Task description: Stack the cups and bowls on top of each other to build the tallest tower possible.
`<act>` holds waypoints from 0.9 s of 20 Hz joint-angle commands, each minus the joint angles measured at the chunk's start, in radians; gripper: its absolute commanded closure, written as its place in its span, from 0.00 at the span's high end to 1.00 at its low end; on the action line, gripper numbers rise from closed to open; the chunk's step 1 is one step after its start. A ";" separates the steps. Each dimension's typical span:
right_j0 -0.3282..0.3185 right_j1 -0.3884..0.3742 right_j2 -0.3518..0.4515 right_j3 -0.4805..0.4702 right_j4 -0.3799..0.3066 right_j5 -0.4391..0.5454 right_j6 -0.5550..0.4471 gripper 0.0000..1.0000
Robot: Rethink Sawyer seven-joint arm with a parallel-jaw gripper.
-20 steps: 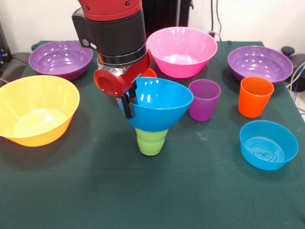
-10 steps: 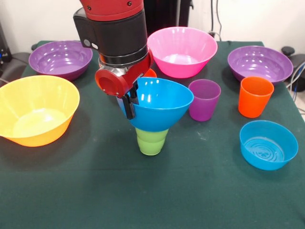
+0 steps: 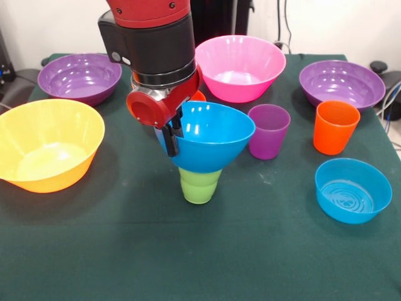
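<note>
My gripper (image 3: 173, 135) comes down from above and is shut on the left rim of the medium blue bowl (image 3: 216, 141), one finger inside and one outside. The bowl rests tilted on the mouth of the upright green cup (image 3: 199, 186) at the table's middle. The purple cup (image 3: 268, 130) stands just right of them, and the orange cup (image 3: 335, 126) further right. The small orange bowl (image 3: 198, 96) is mostly hidden behind my arm.
A large yellow-orange bowl (image 3: 47, 143) sits at the left, a pink bowl (image 3: 239, 66) at the back middle, and purple bowls at the back left (image 3: 79, 76) and back right (image 3: 341, 83). A small shallow blue bowl (image 3: 353, 190) sits at the front right.
My gripper and the blue bowl have shifted very slightly to the right over the green cup. Nothing else has moved.
</note>
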 commanded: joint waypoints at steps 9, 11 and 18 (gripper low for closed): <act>0.054 0.060 -0.060 -0.104 -0.059 0.039 0.057 0.00; 0.055 0.062 -0.061 -0.109 -0.060 0.043 0.051 0.00; 0.059 0.077 -0.064 -0.132 -0.061 0.077 0.022 0.00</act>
